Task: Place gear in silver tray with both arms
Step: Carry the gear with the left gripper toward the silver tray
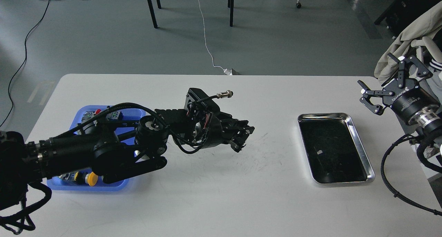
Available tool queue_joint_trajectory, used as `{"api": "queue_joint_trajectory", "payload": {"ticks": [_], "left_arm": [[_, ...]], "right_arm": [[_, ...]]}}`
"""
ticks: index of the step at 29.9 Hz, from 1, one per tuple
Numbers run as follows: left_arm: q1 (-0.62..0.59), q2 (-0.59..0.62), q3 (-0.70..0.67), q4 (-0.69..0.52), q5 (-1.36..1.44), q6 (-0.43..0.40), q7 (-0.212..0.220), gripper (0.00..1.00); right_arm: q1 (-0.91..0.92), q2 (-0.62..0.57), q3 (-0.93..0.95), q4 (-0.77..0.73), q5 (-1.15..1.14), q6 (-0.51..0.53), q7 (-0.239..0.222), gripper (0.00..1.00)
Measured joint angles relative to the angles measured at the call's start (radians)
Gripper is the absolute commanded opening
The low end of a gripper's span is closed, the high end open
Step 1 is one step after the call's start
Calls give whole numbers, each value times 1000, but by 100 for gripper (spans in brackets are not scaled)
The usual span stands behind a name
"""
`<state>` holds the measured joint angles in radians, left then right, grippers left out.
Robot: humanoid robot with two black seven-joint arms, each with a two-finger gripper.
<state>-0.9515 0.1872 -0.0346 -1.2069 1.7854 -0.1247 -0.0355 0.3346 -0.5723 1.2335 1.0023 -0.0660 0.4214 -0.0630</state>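
Rectangular shiny steel tray (359,147), dark reflective bottom: lying near the white table's (214,202) right edge. Right black claw gripper (381,83): hovering there, fingers spread, holding nothing. Left black gripper (243,137): finger spacing indiscernible, hanging mid-table.

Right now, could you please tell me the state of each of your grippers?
Left gripper: above the table between the two trays; too dark to tell whether open, shut or holding anything.
Right gripper: open, holding nothing.
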Motion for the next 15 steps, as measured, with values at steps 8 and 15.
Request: {"api": "queue_joint_trajectory", "payload": {"ticks": [8,15], "left_arm": [[45,-173,-2,136,8,29,-5,11],[80,-187,-4,271,6,73,-35,12]], "right_arm": [[1,0,0,-1,0,-12,0,99],[-1,0,0,0,0,-15,0,99]]}}
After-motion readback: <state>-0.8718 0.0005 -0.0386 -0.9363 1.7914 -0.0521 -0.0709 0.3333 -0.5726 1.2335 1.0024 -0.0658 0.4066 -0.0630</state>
